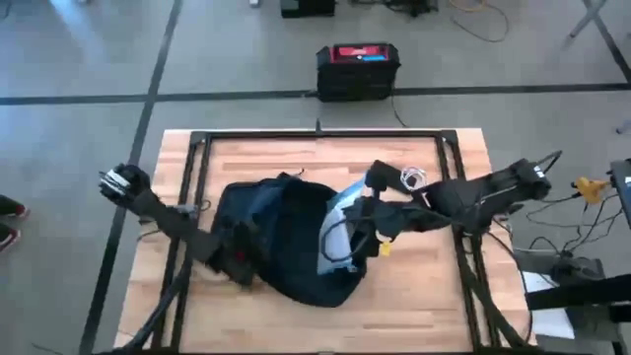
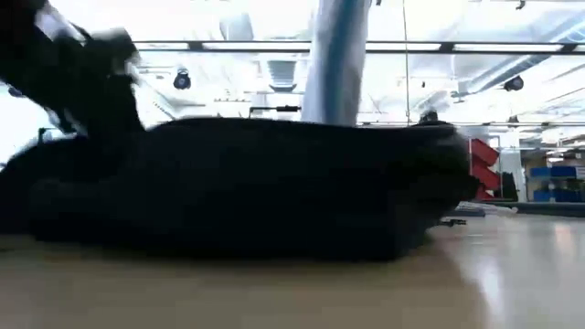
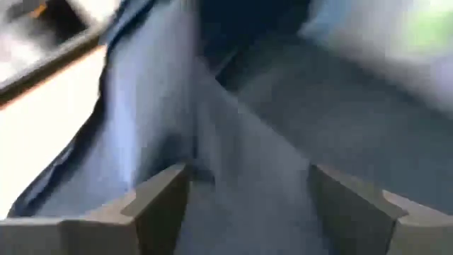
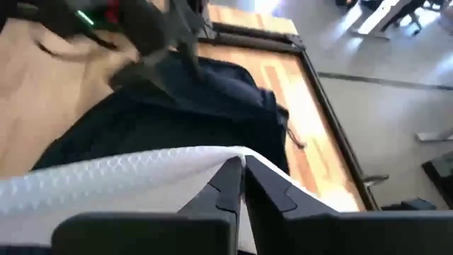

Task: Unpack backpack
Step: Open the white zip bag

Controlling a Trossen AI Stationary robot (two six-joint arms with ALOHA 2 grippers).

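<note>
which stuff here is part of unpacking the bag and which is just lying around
Part of the job:
- backpack
- pale lining, pinched by the shut right gripper
- left gripper, open against the bag's fabric

Just lying about:
- black box with red top, on the floor beyond the table

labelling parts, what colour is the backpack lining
Pale white with a faint honeycomb texture; the right wrist view shows it best.
</note>
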